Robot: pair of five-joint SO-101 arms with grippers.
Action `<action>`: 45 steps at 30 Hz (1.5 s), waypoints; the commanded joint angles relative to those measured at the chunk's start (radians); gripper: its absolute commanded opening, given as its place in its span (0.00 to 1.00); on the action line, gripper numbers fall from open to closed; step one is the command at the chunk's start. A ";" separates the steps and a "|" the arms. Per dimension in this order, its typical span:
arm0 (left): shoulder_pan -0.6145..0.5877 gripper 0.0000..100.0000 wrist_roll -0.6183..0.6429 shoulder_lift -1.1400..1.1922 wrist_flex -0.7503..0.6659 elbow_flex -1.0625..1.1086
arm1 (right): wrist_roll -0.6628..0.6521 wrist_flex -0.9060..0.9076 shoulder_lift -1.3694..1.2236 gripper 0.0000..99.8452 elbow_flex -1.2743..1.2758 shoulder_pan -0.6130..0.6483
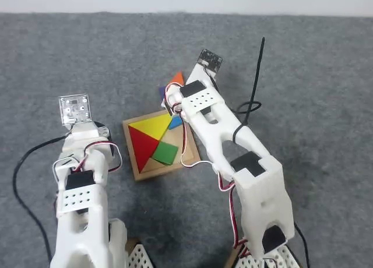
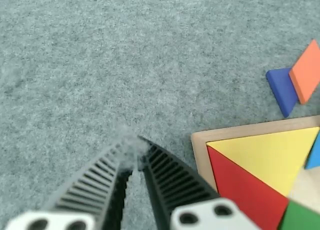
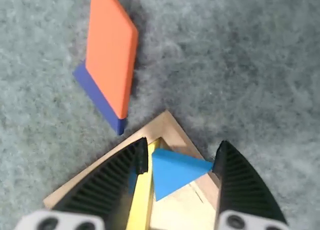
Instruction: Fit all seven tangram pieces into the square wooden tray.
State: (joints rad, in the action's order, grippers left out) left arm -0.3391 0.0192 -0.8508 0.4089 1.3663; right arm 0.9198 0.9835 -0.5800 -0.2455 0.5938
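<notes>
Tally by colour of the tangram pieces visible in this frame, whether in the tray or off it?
yellow piece: 1
red piece: 1
green piece: 1
light blue piece: 1
orange piece: 1
dark blue piece: 1
Total: 6

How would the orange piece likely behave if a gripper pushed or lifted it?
The orange piece looks like a rigid, flat painted slab, so probably stiff and light. It lies partly on the dark blue piece, so a push may slide it off. Its smooth faces might slip when gripped.
</notes>
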 commanded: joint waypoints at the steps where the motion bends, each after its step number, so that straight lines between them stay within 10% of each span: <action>1: 0.002 0.01 -0.012 -0.025 -0.023 -0.012 | -0.103 0.015 0.015 0.21 -0.063 -0.008; 12: 0.002 0.01 -0.012 -0.025 -0.023 -0.012 | -0.256 0.051 0.012 0.04 -0.066 -0.012; 25: 0.002 0.01 -0.012 -0.025 -0.023 -0.012 | -0.279 0.150 0.081 0.05 -0.110 -0.053; 34: 0.002 0.01 -0.012 -0.025 -0.025 -0.012 | -0.555 0.516 0.213 0.05 -0.115 0.016; 45: 0.002 0.01 -0.012 -0.025 -0.025 -0.012 | -0.555 0.476 0.079 0.02 -0.095 0.079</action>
State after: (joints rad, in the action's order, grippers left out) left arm -0.3391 0.0192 -0.8508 0.4089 1.3663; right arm 0.3767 1.4745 -0.5186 -0.2992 0.6490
